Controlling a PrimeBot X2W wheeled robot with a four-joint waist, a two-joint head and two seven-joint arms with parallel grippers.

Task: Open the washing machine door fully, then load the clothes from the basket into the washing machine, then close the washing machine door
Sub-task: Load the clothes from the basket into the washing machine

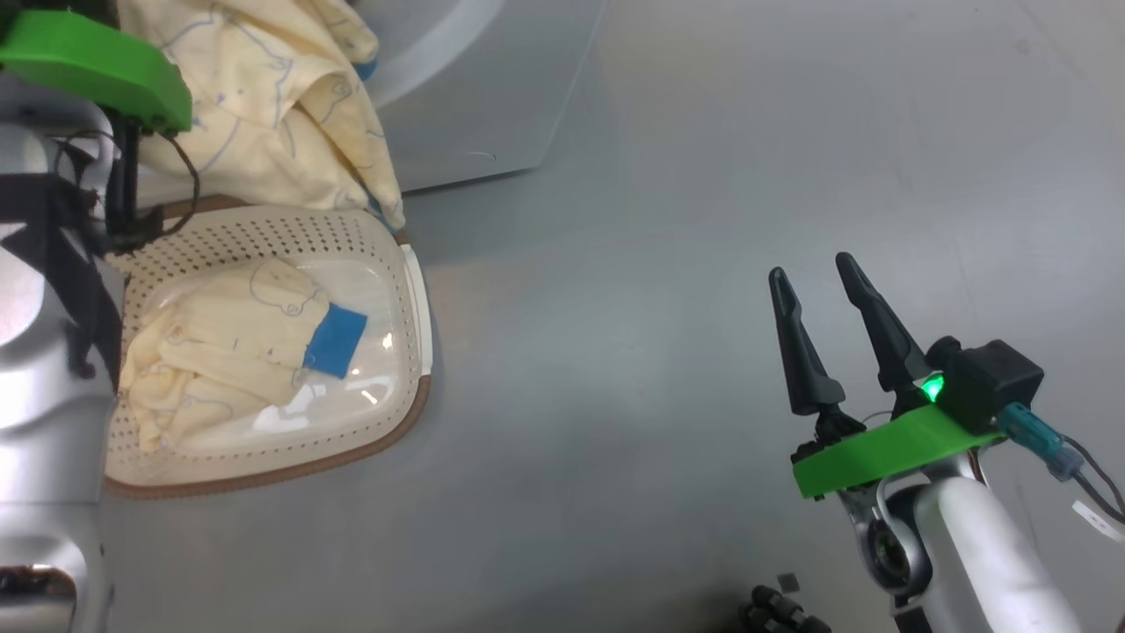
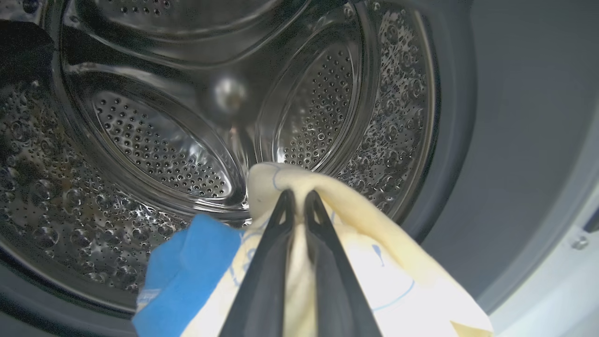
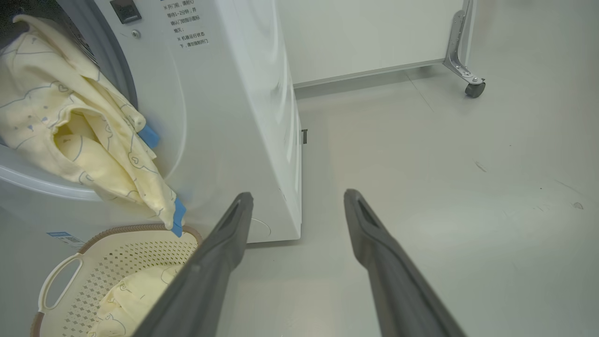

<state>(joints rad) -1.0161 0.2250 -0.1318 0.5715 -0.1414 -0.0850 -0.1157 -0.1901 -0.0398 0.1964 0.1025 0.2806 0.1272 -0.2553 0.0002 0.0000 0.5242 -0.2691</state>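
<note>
1. Left gripper [image 2: 297, 196] is pinched tight on a fold of the first garment [image 2: 355, 224]. It's right at the mouth of the washing machine [image 3: 224, 117], with the steel drum [image 2: 159, 145] dead ahead.
2. Most of that garment hangs out over the front of the opening. Its blue-trimmed tail dangles just above the basket [image 1: 264, 233] on the floor [image 1: 659, 220].
3. Right gripper [image 1: 811, 265] is spread wide and holding nothing, well off to the side over bare floor.
4. The second garment [image 1: 220, 352], the one with the blue patch, sits bunched in the basket.
5. Handling, my guess: these clothes are light and floppy, with zero stiffness. The cloth will drape and drag rather than follow the gripper, so the trailing part could catch on the grey gasket [image 2: 451, 117] or slide back out.
6. Where to grab: a bunched fold near the middle beats an edge or the trim, since less is left dangling. For the one in the basket I'd go for the thick crumpled hump, not the flat blue patch.
</note>
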